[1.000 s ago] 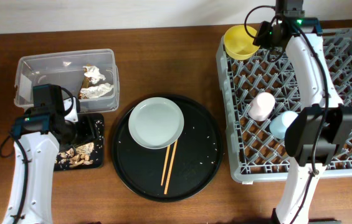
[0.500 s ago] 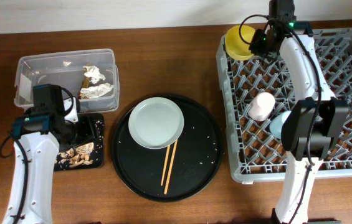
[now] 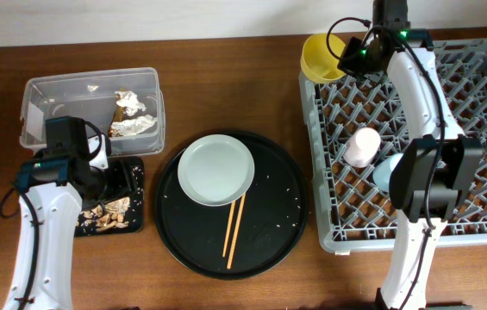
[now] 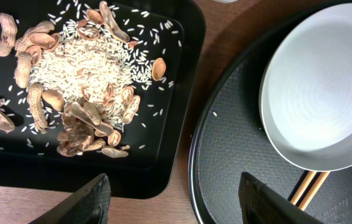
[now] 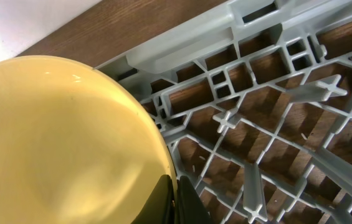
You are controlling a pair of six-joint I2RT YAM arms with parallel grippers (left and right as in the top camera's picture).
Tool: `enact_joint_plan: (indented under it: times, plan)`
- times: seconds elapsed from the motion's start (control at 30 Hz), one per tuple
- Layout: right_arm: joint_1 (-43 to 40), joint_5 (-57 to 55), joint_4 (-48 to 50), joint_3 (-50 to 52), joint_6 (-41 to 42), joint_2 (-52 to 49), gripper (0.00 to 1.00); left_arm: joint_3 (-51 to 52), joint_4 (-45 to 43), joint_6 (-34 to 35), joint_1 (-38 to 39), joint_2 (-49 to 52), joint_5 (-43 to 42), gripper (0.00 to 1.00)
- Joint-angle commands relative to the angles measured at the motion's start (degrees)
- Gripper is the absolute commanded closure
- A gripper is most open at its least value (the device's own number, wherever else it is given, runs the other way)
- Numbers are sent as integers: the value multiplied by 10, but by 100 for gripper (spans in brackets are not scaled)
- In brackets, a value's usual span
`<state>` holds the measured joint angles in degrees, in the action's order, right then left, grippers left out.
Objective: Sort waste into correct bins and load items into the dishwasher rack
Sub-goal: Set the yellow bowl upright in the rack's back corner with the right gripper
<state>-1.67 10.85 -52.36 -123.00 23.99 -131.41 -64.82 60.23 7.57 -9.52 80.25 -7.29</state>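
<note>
at the far left corner of the big grey rack (image 3: 484, 112), the right jaws are shut tight on the rim of the yellow bowl (image 3: 323, 55). the bowl sticks out past the rack's left edge, over the brown bench (image 3: 226, 86). the right wrist view shows the rim pinched between two dark fingers (image 5: 163, 205). inside the rack a small pink cup (image 3: 362, 146) lies just beside a small blue cup (image 3: 388, 172), which is partly hidden by the right arm (image 3: 437, 181). on the left side, the left jaws hang wide open and hold nothing, above the spot where the shallow black tray (image 4: 169, 106) meets the round black tray (image 4: 225, 155). the shallow tray holds a heap of peanut shells and rice grains (image 4: 82, 81). just behind it stands the clear tub (image 3: 40, 95) with crumpled white tissue pieces (image 3: 134, 127) and a gold-brown scrap (image 3: 119, 110) inside. the pale plate (image 3: 215, 169) sits on the far left part of the round tray. the chopsticks (image 3: 233, 228) lie near it, their far tips tucked under the plate's near edge.
</note>
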Motion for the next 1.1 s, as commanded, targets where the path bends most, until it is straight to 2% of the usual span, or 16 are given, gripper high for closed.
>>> enact_joint_plan:
  times: [0.0,0.1,0.17,0.2,0.3,0.33,0.37,0.47,0.53,0.63,0.77,0.87,1.07]
  plan:
    - [0,5,-15,-7,4,6,96,-1,1,5,-3,-8,-9,35]
    - [-12,-59,-40,-7,-28,73,96,-1,0,5,-3,-8,-9,35]
    - [-17,-151,-57,-7,-61,128,96,-1,0,5,-3,-8,-9,35]
    - [-17,-220,-61,-7,-75,150,96,-1,0,5,-3,-8,-9,35]
    - [-15,-536,-75,-7,-163,185,96,-1,0,5,-3,-8,-9,35]
    - [-13,-659,-90,-1,-152,182,96,-1,0,5,-3,-8,-9,34]
    - [-13,-720,-110,8,-86,180,96,-1,0,5,-3,-8,-9,35]
    - [-13,-777,-88,110,-44,173,96,-1,0,6,-3,-8,-9,35]
    - [0,-773,-35,201,-44,172,96,-1,0,5,-3,-8,-9,35]
    - [50,-771,22,265,-44,167,96,-1,0,6,-3,-8,-22,35]
    - [77,-752,33,287,-44,156,96,-1,0,5,-3,-8,-24,35]
    - [76,-853,43,287,-64,156,96,-1,0,5,-3,-8,-24,35]
    - [80,-803,38,289,-76,129,96,-1,-1,5,-3,-8,-24,35]
